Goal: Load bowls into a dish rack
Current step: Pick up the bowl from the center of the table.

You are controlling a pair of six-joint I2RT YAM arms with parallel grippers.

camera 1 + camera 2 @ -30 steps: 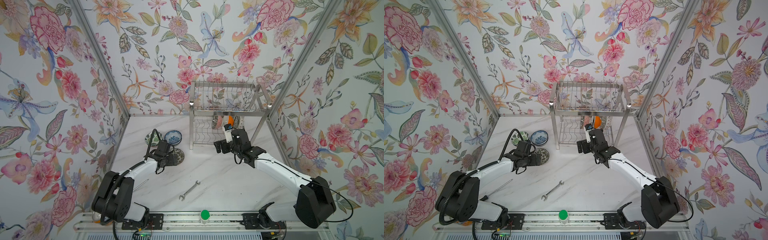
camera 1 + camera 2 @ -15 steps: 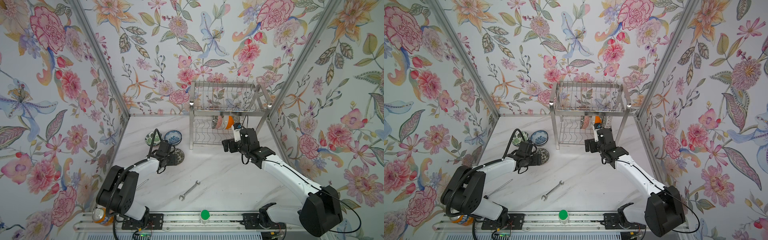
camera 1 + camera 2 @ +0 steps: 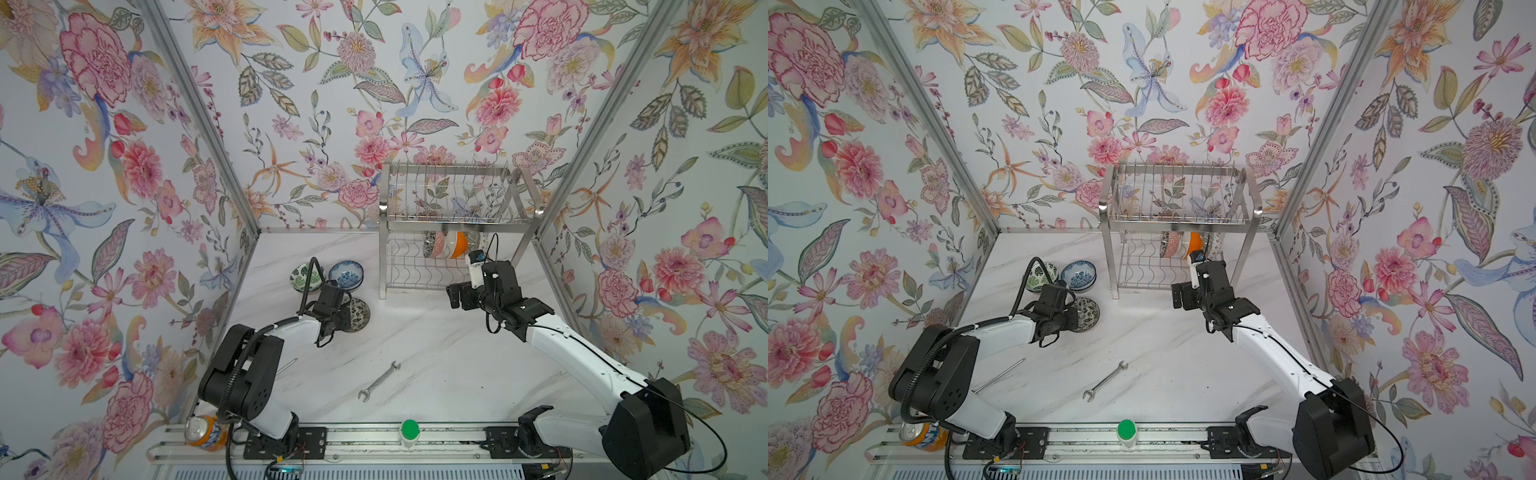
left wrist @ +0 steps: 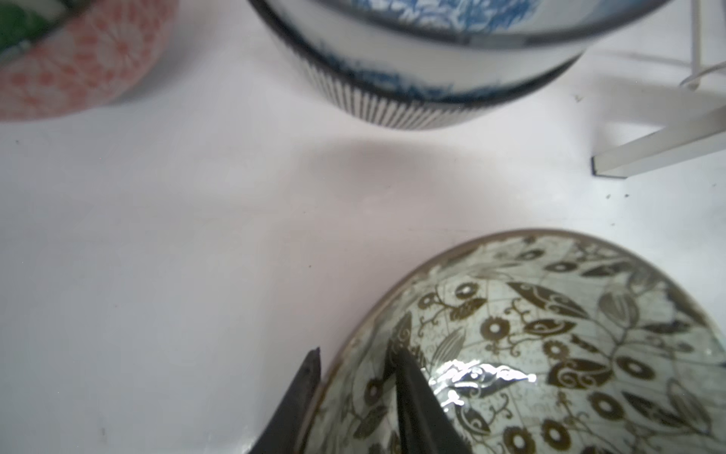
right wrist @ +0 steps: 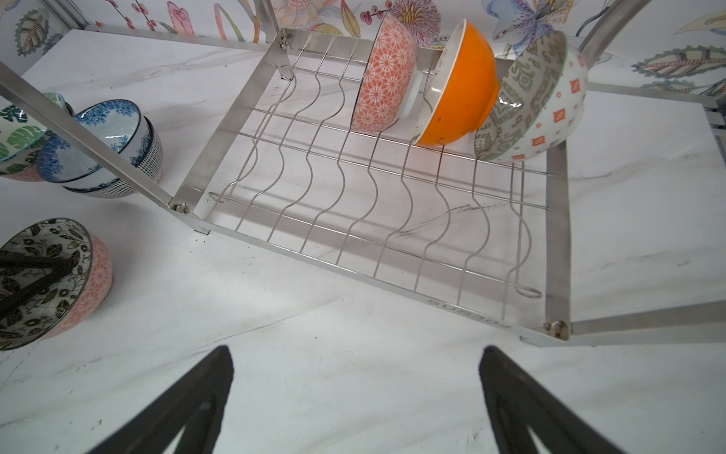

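Rim of black-and-white bowl [image 4: 550,334] between left gripper's closing jaws, 8 o'clock from dish rack [image 3: 457,226]. Right gripper [image 5: 355,353] jaws apart, empty

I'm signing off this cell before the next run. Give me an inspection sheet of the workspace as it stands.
Surface: white marble-look tabletop, a few dark specks.
Job's things: dish rack at the back; pink bowl, orange bowl and grey-patterned bowl on edge in its lower tier. Green-leaf bowl, blue-and-white bowl stack and black floral bowl on the table.
Clutter: wrench, metal rod, drink can, green-capped item.
Grippers: left gripper is closing on the black floral bowl's rim, one finger inside; right gripper open, empty, facing the rack.
Cables: left wrist cable arches above the green-leaf bowl; right wrist cable near the lower tier.
Surroundings: floral walls, metal corner posts.
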